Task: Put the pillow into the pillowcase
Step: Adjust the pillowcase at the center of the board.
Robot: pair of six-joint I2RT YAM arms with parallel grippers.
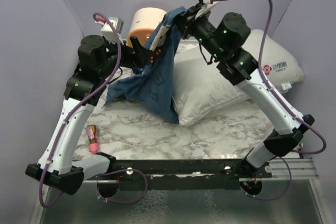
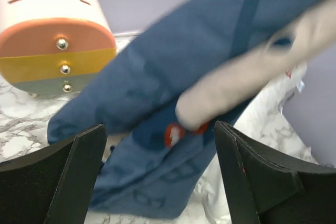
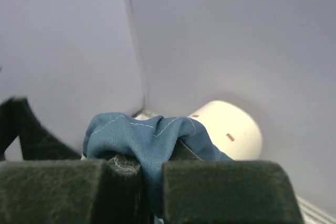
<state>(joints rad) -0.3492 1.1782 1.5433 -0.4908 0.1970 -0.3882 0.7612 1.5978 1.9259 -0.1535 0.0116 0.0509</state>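
Table (image 1: 210, 129): marble-patterned top; carries everything below.
Pillow (image 1: 207, 87): plump, white, lying flat on the right half of the table, label end toward the far right. No part of it is inside the cloth; its near-left corner touches or slips just under the hanging fabric, and I cannot tell which.
Pillowcase (image 1: 152, 85): blue printed sack, lifted by one edge at the back of the scene and draped down over the pillow's left end onto the table. The mouth is not visibly spread, and where the opening lies cannot be told.
Cylinder (image 1: 148, 20): cream and orange, at the rear behind the cloth; not part of the job.
Right gripper (image 3: 152, 182): raised high, jaws closed tight on a bunched hem of the pillowcase.
Left gripper (image 2: 157, 174): jaws spread wide, holding nothing, just beside the hanging cloth at mid height.
Small item (image 1: 93, 139): pink and red, near the left arm; too small to identify.
Step in hand: finding and opening the mouth of the sack; insertion not yet begun.
Next move calls for: the left claw to pinch a single layer of hem opposite the right grip, then part the two so the mouth gapes toward the pillow.
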